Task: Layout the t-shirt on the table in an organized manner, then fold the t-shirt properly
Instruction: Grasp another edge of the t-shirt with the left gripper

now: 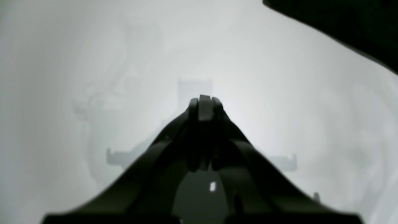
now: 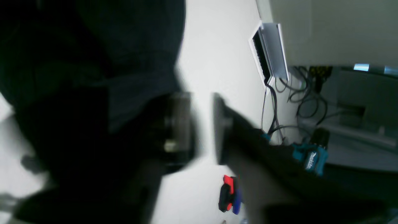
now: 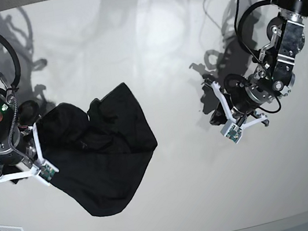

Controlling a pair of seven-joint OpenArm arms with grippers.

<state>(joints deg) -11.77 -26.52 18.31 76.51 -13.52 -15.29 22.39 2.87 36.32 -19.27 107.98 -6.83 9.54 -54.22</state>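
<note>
Here we list a crumpled black t-shirt (image 3: 102,150) on the white table (image 3: 154,45); right gripper (image 2: 203,127) at the shirt's edge, jaws parted; left gripper (image 1: 205,105) well apart, jaws closed, empty.

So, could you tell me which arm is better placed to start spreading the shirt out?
The right arm: it sits at the t-shirt's edge, while the left arm hovers over bare table.

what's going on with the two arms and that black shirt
A two-armed robot is working on a black t-shirt lying crumpled, not yet spread flat, on the white table. The right gripper is at the shirt's edge with its jaws apart, fabric bunched against one finger. The left gripper is shut and empty, hovering over bare table away from the shirt.
</note>
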